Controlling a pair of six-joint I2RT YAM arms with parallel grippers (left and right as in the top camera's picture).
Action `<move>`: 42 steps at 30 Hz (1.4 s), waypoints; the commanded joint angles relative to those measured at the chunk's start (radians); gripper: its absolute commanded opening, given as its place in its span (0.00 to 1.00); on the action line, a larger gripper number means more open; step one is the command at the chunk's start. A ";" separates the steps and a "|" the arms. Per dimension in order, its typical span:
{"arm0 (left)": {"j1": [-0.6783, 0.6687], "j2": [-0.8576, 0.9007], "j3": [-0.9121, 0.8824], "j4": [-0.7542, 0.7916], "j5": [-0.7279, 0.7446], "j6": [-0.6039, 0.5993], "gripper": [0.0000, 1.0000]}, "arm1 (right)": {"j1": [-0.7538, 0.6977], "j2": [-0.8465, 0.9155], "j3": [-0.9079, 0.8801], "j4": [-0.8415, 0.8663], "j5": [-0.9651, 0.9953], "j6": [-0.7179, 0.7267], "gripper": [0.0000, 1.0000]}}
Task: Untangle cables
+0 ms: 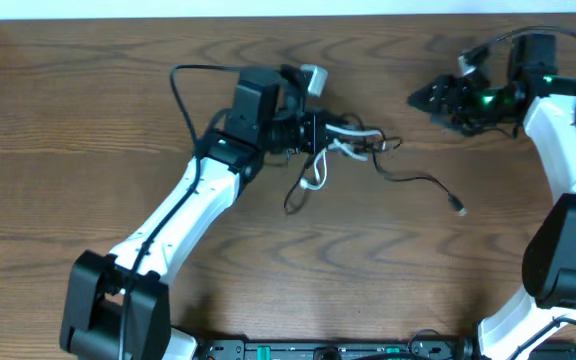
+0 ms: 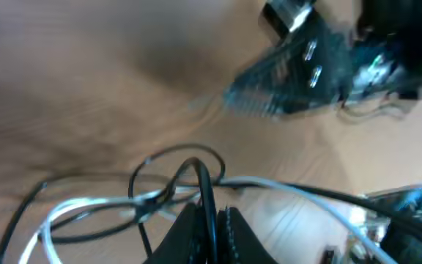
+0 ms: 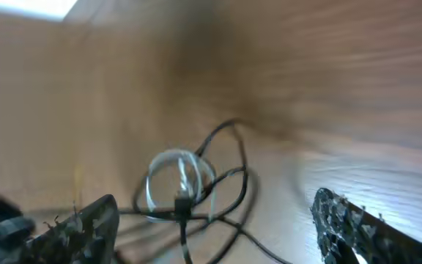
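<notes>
The black cable (image 1: 413, 180) and the white cable (image 1: 351, 133) hang tangled over the table's middle. The black one trails right to a small plug (image 1: 460, 208). My left gripper (image 1: 320, 135) is at the tangle's left side. In the left wrist view it (image 2: 209, 214) is shut on a strand of the black cable (image 2: 200, 172), with the white cable (image 2: 86, 207) looping beside it. My right gripper (image 1: 420, 98) hovers to the upper right of the tangle, apart from it. Its jaws (image 3: 215, 224) are open and empty, with the white loop (image 3: 168, 172) and black loops (image 3: 234, 183) ahead.
A thick black wire (image 1: 183, 95) arcs from the left arm over the table. The right arm (image 1: 568, 130) stands along the right edge, and the table's far edge (image 1: 268, 16) runs behind both grippers. The right gripper also shows in the left wrist view (image 2: 291, 73).
</notes>
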 commanded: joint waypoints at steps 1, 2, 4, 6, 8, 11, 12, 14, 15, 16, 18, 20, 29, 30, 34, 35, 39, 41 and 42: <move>0.054 -0.044 0.018 0.140 0.026 -0.307 0.08 | 0.056 -0.011 0.011 -0.012 -0.077 -0.040 0.79; 0.066 -0.044 0.018 0.153 0.026 -0.341 0.08 | 0.069 -0.011 0.011 -0.013 -0.055 -0.006 0.77; 0.081 -0.044 0.018 0.157 0.026 -0.347 0.07 | 0.120 -0.010 0.011 -0.043 0.081 0.131 0.73; 0.082 -0.044 0.018 0.156 0.026 -0.323 0.07 | 0.152 -0.009 0.011 -0.056 0.143 0.186 0.70; 0.082 -0.044 0.017 0.149 0.025 -0.300 0.07 | 0.176 -0.008 0.010 -0.062 0.206 0.247 0.50; 0.089 -0.044 0.017 0.187 0.003 -0.291 0.07 | 0.208 -0.006 -0.013 -0.057 0.321 0.305 0.38; 0.092 -0.044 0.017 0.179 0.003 -0.290 0.07 | 0.197 -0.012 -0.010 -0.027 0.281 0.297 0.42; 0.096 -0.044 0.017 0.143 0.003 -0.228 0.07 | 0.137 -0.032 0.008 -0.017 0.193 0.300 0.45; 0.097 -0.043 0.017 0.118 0.003 -0.132 0.08 | 0.087 -0.052 0.012 0.004 0.113 0.285 0.47; 0.097 -0.043 0.017 0.096 0.003 -0.090 0.07 | 0.044 -0.066 0.012 0.024 0.063 0.275 0.50; 0.095 -0.043 0.017 0.054 0.004 -0.038 0.07 | 0.009 -0.068 0.011 0.028 0.062 0.275 0.55; 0.084 -0.042 0.017 0.054 0.031 0.031 0.07 | 0.025 -0.044 0.002 0.013 0.071 0.289 0.59; 0.044 -0.034 0.017 0.053 0.011 0.137 0.07 | 0.209 0.199 -0.004 -0.047 0.061 0.328 0.52; 0.044 -0.035 0.018 0.096 0.010 0.113 0.07 | 0.214 0.227 -0.004 -0.066 0.062 0.313 0.51; 0.072 -0.040 0.035 0.190 0.010 0.008 0.08 | 0.203 0.264 -0.004 -0.108 0.142 0.296 0.43; 0.092 -0.044 0.049 0.209 0.011 -0.032 0.08 | 0.190 0.264 -0.004 -0.122 0.188 0.296 0.38; 0.151 -0.060 0.101 0.214 0.011 -0.114 0.07 | 0.152 0.264 -0.004 -0.139 0.233 0.262 0.28; 0.185 -0.080 0.117 0.214 0.011 -0.143 0.07 | 0.121 0.264 -0.004 -0.152 0.246 0.225 0.23; 0.203 -0.097 0.117 0.214 0.012 -0.151 0.07 | 0.100 0.264 -0.004 -0.167 0.277 0.210 0.22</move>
